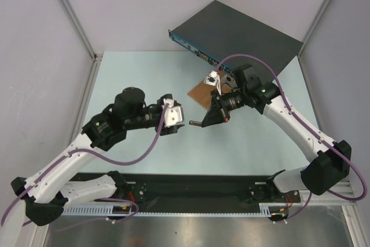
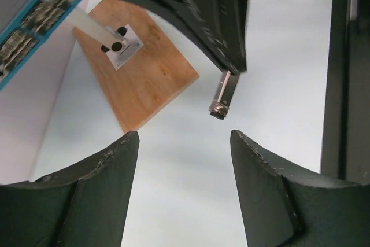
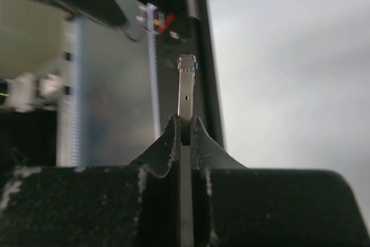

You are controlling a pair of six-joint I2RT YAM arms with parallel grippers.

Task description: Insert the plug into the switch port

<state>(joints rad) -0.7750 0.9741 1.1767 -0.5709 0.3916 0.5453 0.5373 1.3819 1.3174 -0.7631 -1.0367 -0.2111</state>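
Black fingers of the right gripper [image 3: 185, 124] are filling the foreground of the right wrist view. They are pressing together on the plug [image 3: 186, 85], a slim metal stick with a small blue mark near its free end. The plug is projecting straight out beyond the fingertips.

Seen from the left wrist, the left gripper [image 2: 185, 140] is standing with its two fingers [image 2: 104, 172] spread wide and nothing between them. It is facing the plug's metal tip, which is hanging beyond the gap without touching either finger.

From above, both grippers are hovering over the middle of the pale table [image 1: 133, 79], tip toward tip, with the plug lying roughly level between them.

At the far right corner, the switch [image 1: 243, 33] is resting with its dark grey top facing up and its narrow blue front face pointing toward the arms. The plug is sitting well apart from its ports.

Just in front of that blue face, a brown wooden board [image 1: 201, 92] is lying flat, carrying a small metal plate [image 2: 122, 46].
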